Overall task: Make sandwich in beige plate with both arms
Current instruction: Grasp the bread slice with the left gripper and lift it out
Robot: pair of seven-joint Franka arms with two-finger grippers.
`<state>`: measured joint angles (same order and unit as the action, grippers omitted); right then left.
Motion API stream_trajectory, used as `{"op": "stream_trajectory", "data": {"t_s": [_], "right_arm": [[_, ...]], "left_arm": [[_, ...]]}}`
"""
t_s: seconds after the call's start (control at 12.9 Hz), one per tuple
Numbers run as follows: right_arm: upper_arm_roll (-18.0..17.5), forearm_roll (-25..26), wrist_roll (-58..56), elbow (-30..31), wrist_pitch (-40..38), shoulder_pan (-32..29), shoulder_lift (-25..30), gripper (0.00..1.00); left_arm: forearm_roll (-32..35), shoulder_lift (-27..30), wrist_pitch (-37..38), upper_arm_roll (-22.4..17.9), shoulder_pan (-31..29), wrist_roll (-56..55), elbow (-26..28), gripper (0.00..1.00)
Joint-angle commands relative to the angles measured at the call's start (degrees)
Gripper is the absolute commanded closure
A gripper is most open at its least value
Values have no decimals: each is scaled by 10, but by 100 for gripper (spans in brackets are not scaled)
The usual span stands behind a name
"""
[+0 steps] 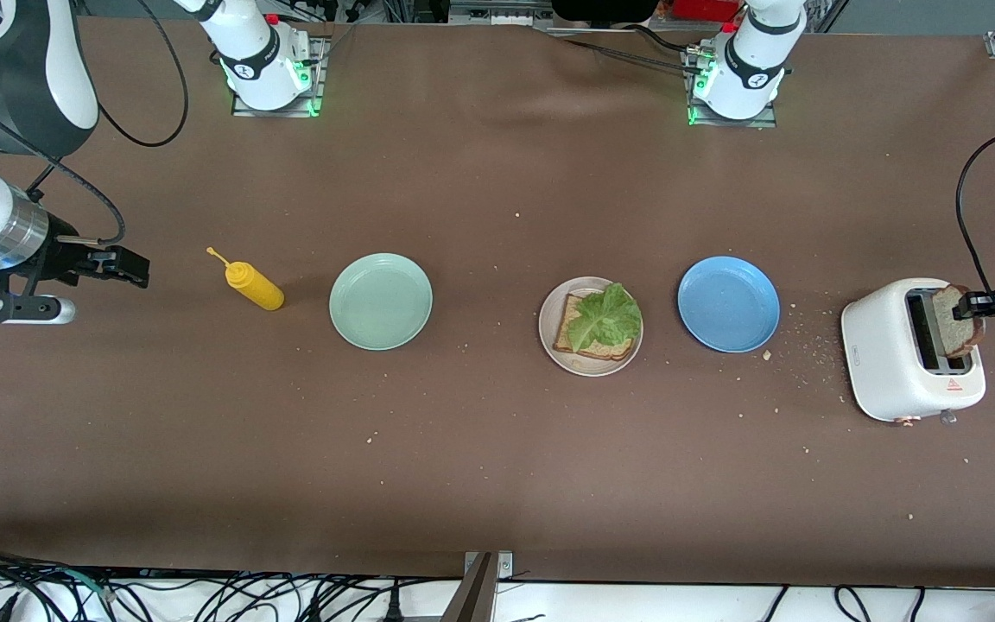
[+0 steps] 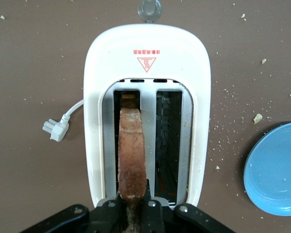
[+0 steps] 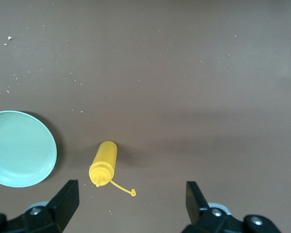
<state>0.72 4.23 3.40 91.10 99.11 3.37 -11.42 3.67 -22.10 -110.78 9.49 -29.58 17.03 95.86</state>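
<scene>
The left gripper [image 1: 979,304] is over the white toaster [image 1: 895,363] at the left arm's end of the bench [image 1: 497,484]. Its fingers are pressed together on a slice of bread [image 2: 132,150], which stands upright in one toaster slot; the adjacent slot holds nothing. The beige plate [image 1: 551,339] lies well apart from this gripper, toward the middle of the bench, with the blue plate [image 1: 728,303] between it and the toaster. On the beige plate rests one bread slice [image 1: 601,348] with a green lettuce leaf [image 1: 605,317] on top; no second slice covers the leaf.

The right gripper [image 3: 131,206] waits at the right arm's end of the bench, fingers spread wide and holding nothing. The yellow squeeze bottle [image 1: 254,286] lies on its side close to this gripper. The mint-green plate [image 1: 380,301] lies between the bottle and the beige plate.
</scene>
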Motion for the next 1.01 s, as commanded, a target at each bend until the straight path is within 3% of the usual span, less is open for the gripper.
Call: {"op": "stream_trajectory", "data": {"t_s": [0.0, 0.31, 0.47, 0.7, 0.93], "right_arm": [[2, -9, 6, 15, 9, 2, 11, 2], [2, -9, 6, 16, 9, 2, 10, 2], [1, -9, 6, 17, 9, 3, 10, 3], [1, -10, 6, 18, 10, 2, 10, 2], [1, -10, 6, 19, 10, 2, 10, 3]], "left_arm": [[-5, 27, 6, 7, -6, 14, 5, 100], [2, 64, 53, 15, 6, 10, -19, 100], [41, 69, 100, 20, 18, 8, -64, 100], [46, 69, 185, 53, 32, 6, -149, 100], [71, 67, 192, 90, 86, 2, -189, 100]]}}
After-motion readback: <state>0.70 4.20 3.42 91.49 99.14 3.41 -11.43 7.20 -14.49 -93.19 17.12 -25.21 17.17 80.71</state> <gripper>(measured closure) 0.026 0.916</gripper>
